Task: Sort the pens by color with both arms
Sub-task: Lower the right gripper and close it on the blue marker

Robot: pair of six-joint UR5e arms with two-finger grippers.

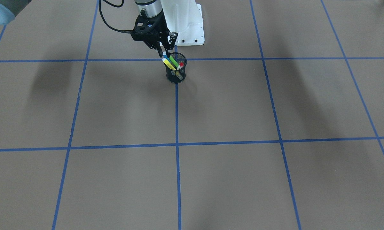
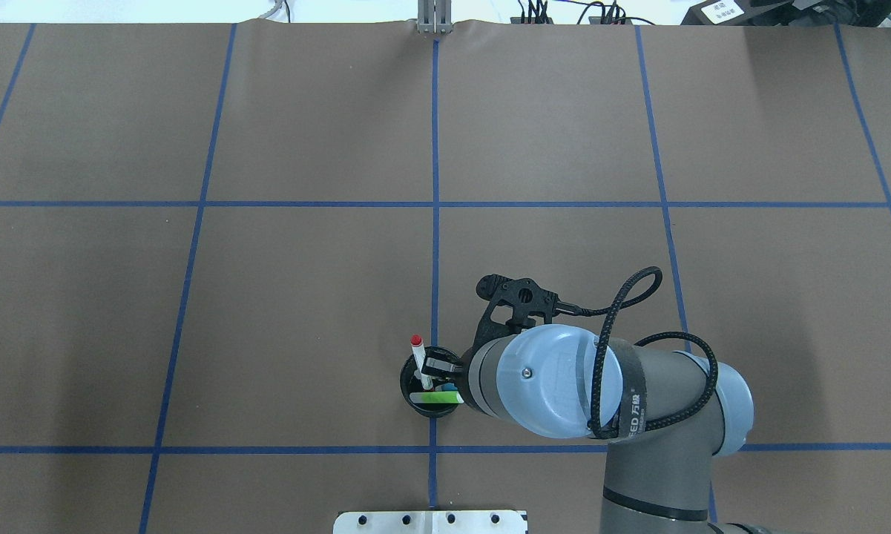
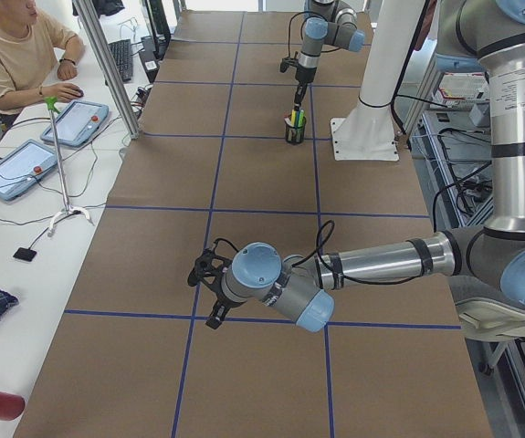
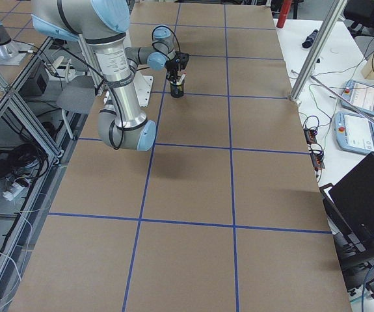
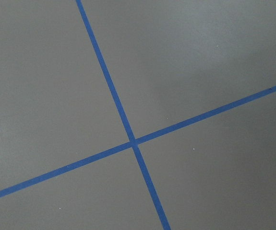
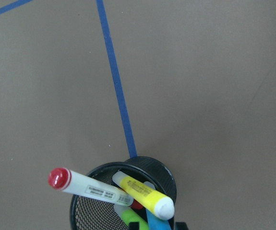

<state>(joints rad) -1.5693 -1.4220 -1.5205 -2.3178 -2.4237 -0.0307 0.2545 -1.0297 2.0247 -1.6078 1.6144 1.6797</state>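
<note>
Right fingers point(image 2: 441, 364) reach among pens point(image 6: 142, 194) in the cup point(image 1: 176, 76); grip unclear, and the state of the left fingers point(image 3: 215, 316) can't be judged.

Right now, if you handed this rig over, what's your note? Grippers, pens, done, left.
Right gripper: at the mouth of the mesh cup, by the blue pen; part open.
Left gripper: far from the cup, over bare table; state can't be judged.
Pens: blue pen, green highlighter, yellow highlighter and red-ended white pen all stand in the cup.
Done: nothing sorted.
Left: all four pens.
</note>
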